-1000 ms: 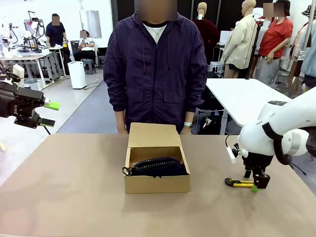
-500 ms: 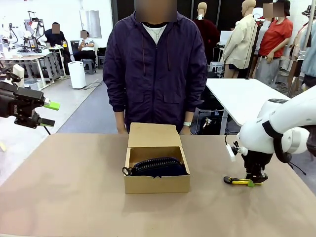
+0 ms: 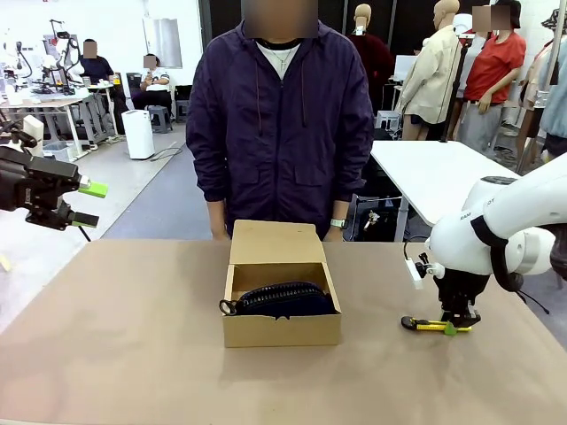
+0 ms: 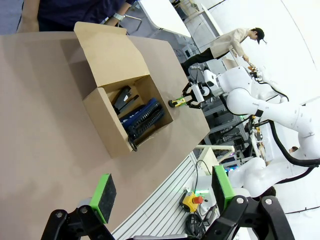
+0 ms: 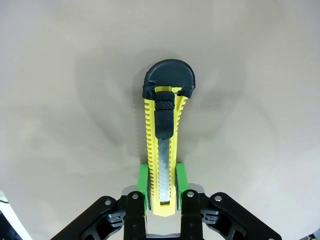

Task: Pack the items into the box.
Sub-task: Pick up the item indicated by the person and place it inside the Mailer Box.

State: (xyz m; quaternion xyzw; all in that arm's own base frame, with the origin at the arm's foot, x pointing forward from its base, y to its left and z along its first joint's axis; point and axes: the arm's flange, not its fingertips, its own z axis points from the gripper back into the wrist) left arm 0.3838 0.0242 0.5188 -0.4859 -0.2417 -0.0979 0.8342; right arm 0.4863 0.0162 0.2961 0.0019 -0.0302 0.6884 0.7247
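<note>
**Right hand clamped on the knife beside the box**

Small lettering on the right arm's white shell is too small to read. The right hand (image 5: 161,177) is down on the worktop (image 3: 133,336), its green pads pressed against both sides of the yellow-and-black utility knife (image 5: 162,130), grasping it near one end. The knife lies flat, well to the right of the box (image 3: 282,332).

The box stands mid-worktop with its lid flap up, in front of a person (image 3: 279,133) in a dark jacket. Inside lie the navy pouch (image 4: 145,117) and, behind it, the black stapler (image 4: 123,97).

The left hand (image 4: 162,192) hangs released, fingers wide apart, off the worktop's left edge. A red button on a yellow base (image 4: 192,201) sits below the worktop edge.
</note>
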